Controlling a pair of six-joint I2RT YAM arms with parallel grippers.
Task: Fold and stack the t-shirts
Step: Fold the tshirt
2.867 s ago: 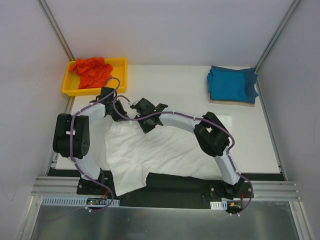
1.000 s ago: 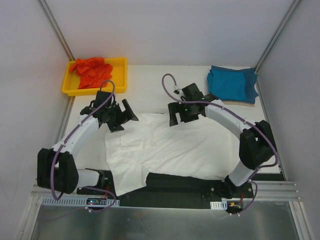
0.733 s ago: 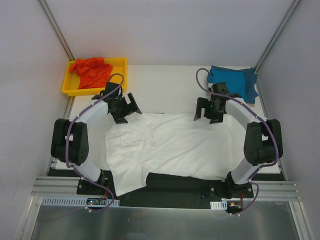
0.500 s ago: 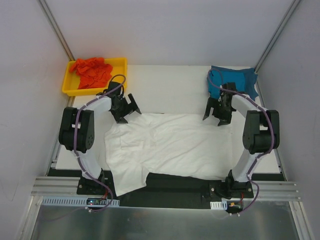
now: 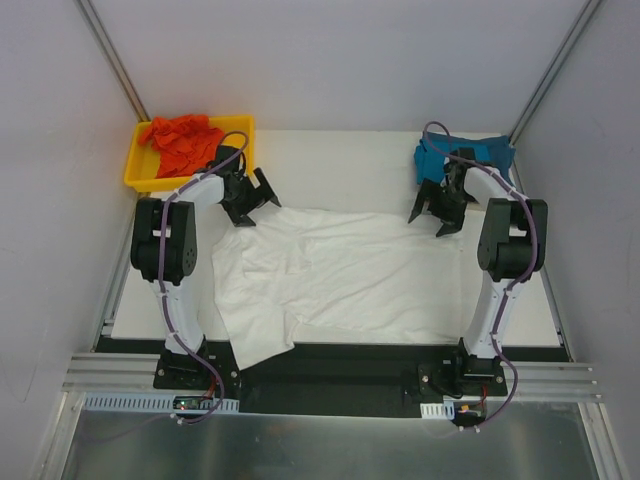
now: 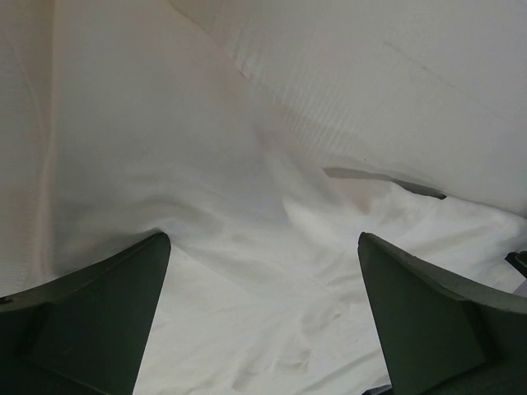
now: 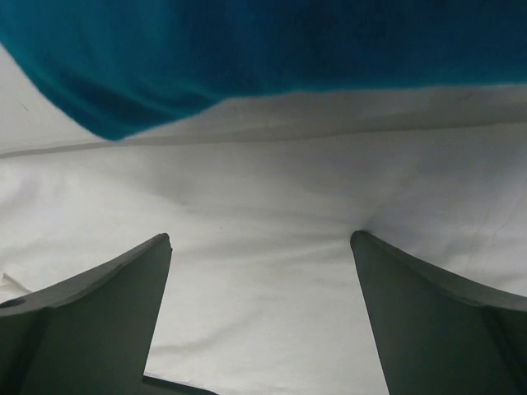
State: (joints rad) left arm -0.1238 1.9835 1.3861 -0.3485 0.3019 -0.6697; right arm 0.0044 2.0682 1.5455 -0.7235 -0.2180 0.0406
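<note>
A white t-shirt [image 5: 340, 275] lies spread across the middle of the table, with one corner draped over the near edge. At its far left corner my left gripper [image 5: 254, 201] is open, and both fingertips press into white cloth [image 6: 263, 206] with nothing between them. My right gripper [image 5: 431, 214] is open at the far right corner, also tips down on the white cloth [image 7: 263, 197]. Just behind it lies a folded teal-blue t-shirt [image 5: 478, 160], which fills the top of the right wrist view [image 7: 263, 49]. An orange-red t-shirt [image 5: 180, 140] lies crumpled in the tray.
A yellow tray [image 5: 243, 128] stands at the far left corner, close to my left wrist. Grey walls with slanting metal posts close in the back and sides. A black base strip [image 5: 370, 360] runs along the near edge.
The right gripper has swept along the white shirt's far edge out to its far right corner. The cloth now reaches further back.
</note>
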